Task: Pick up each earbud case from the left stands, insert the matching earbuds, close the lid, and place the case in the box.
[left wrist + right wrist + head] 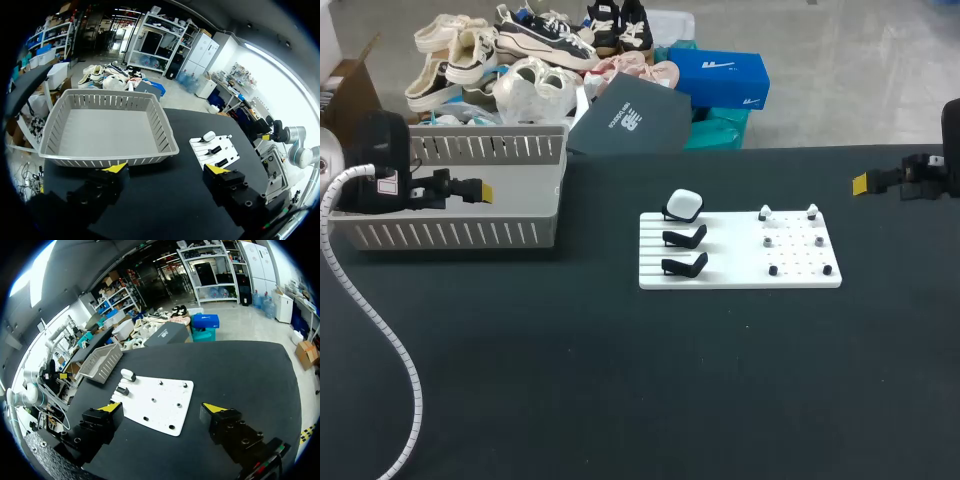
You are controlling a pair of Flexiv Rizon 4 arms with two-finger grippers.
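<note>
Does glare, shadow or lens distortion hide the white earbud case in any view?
No. Head view: the light is even, the white earbud case stands out on the white slotted board, and shadows are faint. Left wrist view: the fisheye bows the rim of the grey slatted basket; bright glare lies off the table only. Right wrist view: the board's edges look skewed; the case is small but distinct.

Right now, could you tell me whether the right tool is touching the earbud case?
Apart. The head view shows the right tool far off to the side, with bare tabletop between it and the earbud case.
</note>
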